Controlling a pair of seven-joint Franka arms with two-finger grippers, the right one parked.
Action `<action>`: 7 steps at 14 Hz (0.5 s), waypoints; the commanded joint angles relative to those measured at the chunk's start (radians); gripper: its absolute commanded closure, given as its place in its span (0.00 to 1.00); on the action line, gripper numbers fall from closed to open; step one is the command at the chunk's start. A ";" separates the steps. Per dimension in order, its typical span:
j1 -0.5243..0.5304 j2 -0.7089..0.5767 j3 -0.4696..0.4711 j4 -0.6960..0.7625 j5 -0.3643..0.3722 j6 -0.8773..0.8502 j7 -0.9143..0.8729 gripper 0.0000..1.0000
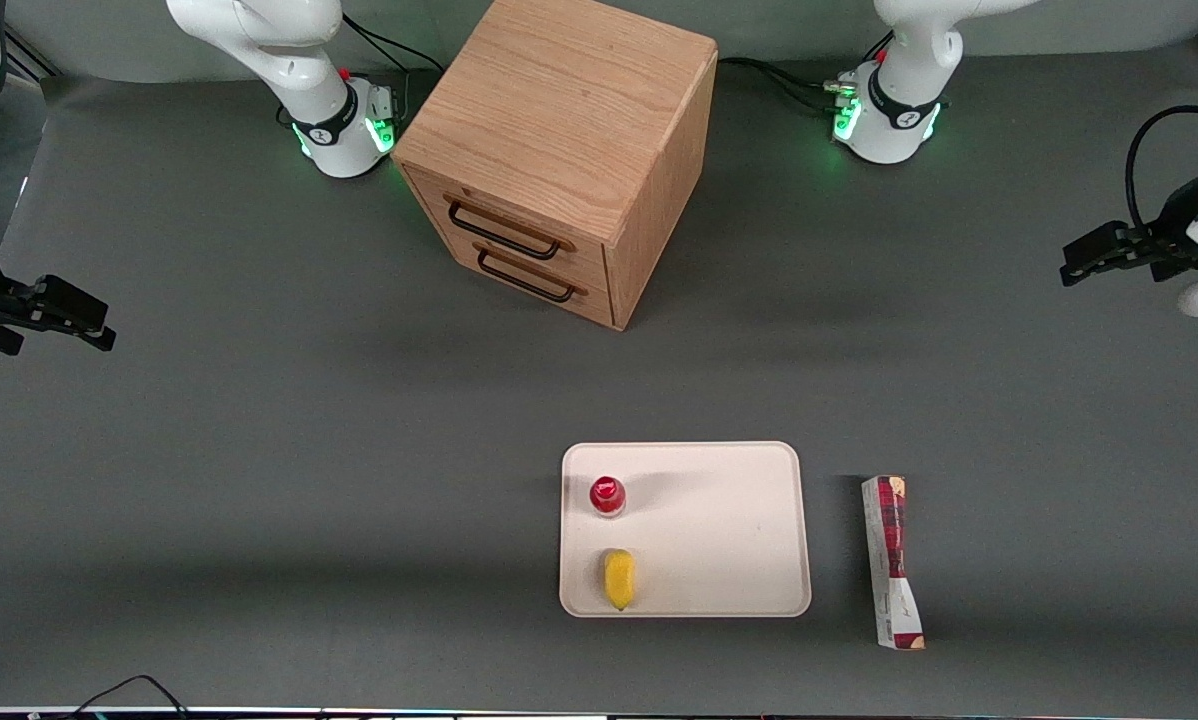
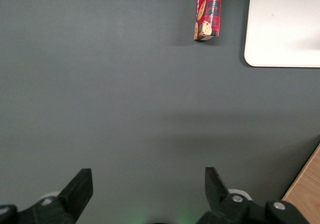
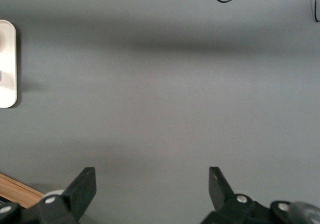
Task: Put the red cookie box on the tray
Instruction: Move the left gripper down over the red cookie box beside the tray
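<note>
The left gripper hangs wide open and holds nothing, well apart from the red cookie box — the box lies flat on the table just beside the tray, on the working arm's side, much nearer the front camera. Its long axis runs along the tray's short edge, so the fingers likely need to straddle its narrow width.

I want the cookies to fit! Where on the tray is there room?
The tray is bare along its side nearest the box. The bottle and yellow fruit crowd the edge toward the parked arm. The tool hangs open above the table, away from both.
</note>
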 commanded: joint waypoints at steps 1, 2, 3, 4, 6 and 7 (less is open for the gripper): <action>0.013 -0.026 -0.015 -0.032 -0.001 0.026 0.017 0.00; 0.012 -0.026 -0.015 -0.032 0.001 0.029 0.017 0.00; 0.010 -0.017 -0.015 -0.027 -0.001 0.031 0.017 0.00; 0.007 0.000 -0.017 -0.026 -0.004 0.040 0.017 0.00; -0.031 0.060 -0.017 -0.017 -0.010 0.103 0.014 0.00; -0.063 0.109 -0.017 0.003 -0.008 0.138 0.001 0.00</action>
